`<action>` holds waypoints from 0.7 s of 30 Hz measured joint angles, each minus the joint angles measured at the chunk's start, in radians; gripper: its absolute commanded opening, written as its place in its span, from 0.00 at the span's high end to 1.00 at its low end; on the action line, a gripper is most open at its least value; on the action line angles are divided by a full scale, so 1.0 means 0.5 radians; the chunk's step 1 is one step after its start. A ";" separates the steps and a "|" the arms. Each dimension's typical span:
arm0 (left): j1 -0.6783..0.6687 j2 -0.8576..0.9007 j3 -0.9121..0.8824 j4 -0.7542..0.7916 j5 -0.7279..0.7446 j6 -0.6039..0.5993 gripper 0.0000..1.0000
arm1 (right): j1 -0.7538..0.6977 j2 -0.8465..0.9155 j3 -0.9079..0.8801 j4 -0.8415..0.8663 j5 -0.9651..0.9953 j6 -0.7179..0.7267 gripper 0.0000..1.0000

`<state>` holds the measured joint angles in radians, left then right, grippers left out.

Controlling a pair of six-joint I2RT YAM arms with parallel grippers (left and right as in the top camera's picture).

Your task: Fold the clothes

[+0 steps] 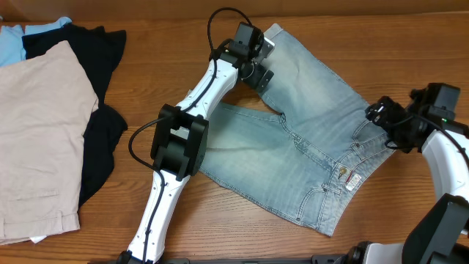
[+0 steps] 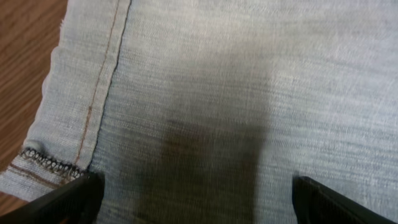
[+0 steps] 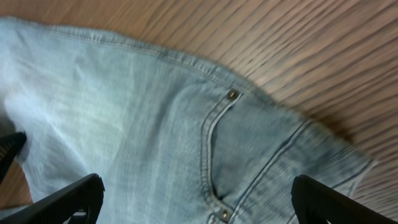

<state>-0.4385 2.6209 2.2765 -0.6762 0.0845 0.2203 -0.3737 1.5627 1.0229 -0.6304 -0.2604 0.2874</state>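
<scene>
The light blue denim shorts (image 1: 308, 139) lie spread flat on the wooden table, waistband and label toward the right front, leg ends toward the back and left. My left gripper (image 1: 258, 67) is open just above the far leg near its hem; the left wrist view shows the hem seam (image 2: 93, 106) and my fingers (image 2: 196, 199) spread wide over the denim. My right gripper (image 1: 382, 121) is open above the waistband edge; the right wrist view shows a riveted pocket (image 3: 217, 149) between my spread fingers (image 3: 196, 199).
Larger beige shorts (image 1: 37, 139) lie at the left over a black garment (image 1: 95, 88), with light blue cloth (image 1: 15, 40) at the back left corner. Bare wooden table (image 1: 242, 227) lies in front of the denim.
</scene>
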 measured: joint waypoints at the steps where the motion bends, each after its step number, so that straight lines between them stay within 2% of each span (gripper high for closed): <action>1: 0.000 -0.002 0.000 -0.021 -0.015 -0.001 0.00 | 0.018 0.000 0.000 -0.014 -0.003 0.001 0.00; 6: 0.002 -0.051 0.005 -0.287 -0.175 -0.025 0.00 | 0.083 0.000 0.000 -0.081 -0.005 -0.001 0.00; 11: 0.055 -0.092 0.024 -0.657 -0.336 -0.170 0.00 | 0.139 0.000 0.000 -0.159 -0.007 0.001 0.00; 21: 0.453 -0.109 0.023 -1.131 -0.178 -0.445 0.00 | 0.201 0.000 0.000 -0.331 -0.011 0.068 0.00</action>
<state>-0.2119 2.5664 2.2879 -1.2419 -0.0044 -0.0021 -0.2729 1.5627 1.0229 -0.7959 -0.2661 0.3214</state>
